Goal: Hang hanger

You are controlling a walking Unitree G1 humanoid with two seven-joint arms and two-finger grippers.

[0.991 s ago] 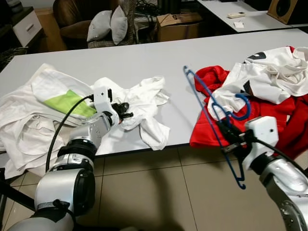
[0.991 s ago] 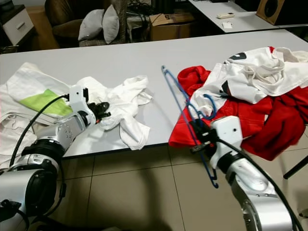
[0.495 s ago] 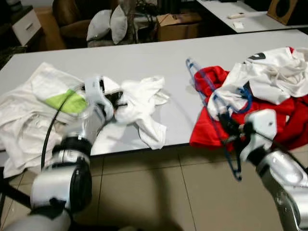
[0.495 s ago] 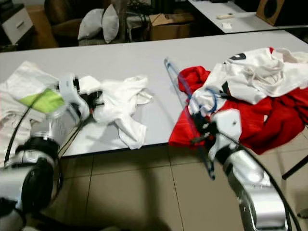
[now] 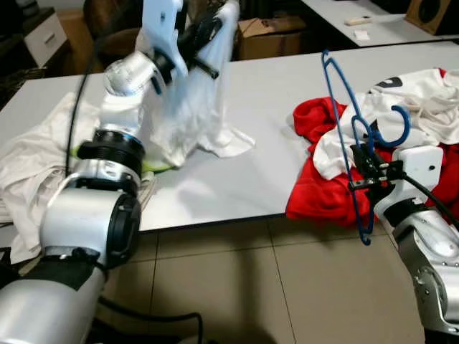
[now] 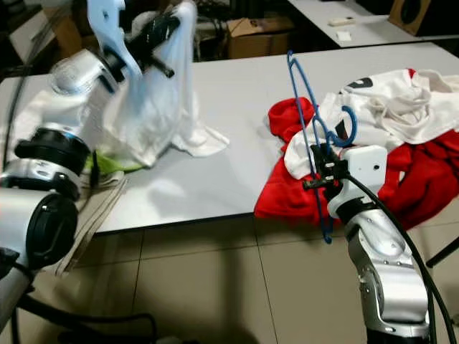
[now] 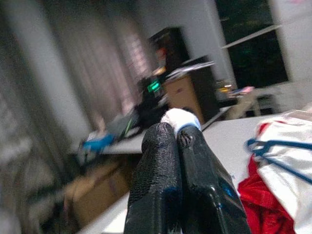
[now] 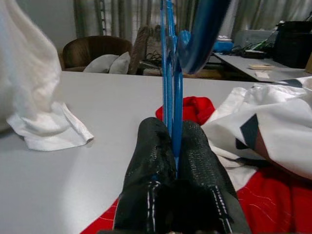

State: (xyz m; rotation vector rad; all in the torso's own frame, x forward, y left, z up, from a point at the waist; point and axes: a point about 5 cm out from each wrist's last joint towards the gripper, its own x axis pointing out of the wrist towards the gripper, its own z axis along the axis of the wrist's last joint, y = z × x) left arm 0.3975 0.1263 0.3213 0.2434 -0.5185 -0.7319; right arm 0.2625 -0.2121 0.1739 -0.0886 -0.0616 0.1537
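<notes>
1. Grey bench (image 5: 258, 93) stands over a tiled floor (image 5: 287, 287), with a cardboard box (image 5: 276, 32) and a chair with cushions (image 8: 105, 61) behind it.
2. Right pincer (image 5: 367, 172) is at the bench's front edge, its fingers (image 8: 195, 161) closed on the blue hanger (image 5: 344, 115).
3. That hanger stands nearly upright, its hook (image 5: 393, 129) curling near the white shirt with dark print (image 5: 423, 93), above the red garment (image 5: 323, 186).
4. Left pincer (image 5: 203, 32) is raised high over the bench, its fingers (image 7: 156, 180) pressed together on the white T-shirt (image 5: 193, 107).
5. This T-shirt hangs down; its lower end touches the bench.
6. More white clothes (image 5: 29, 165) lie on the bench's left part.
</notes>
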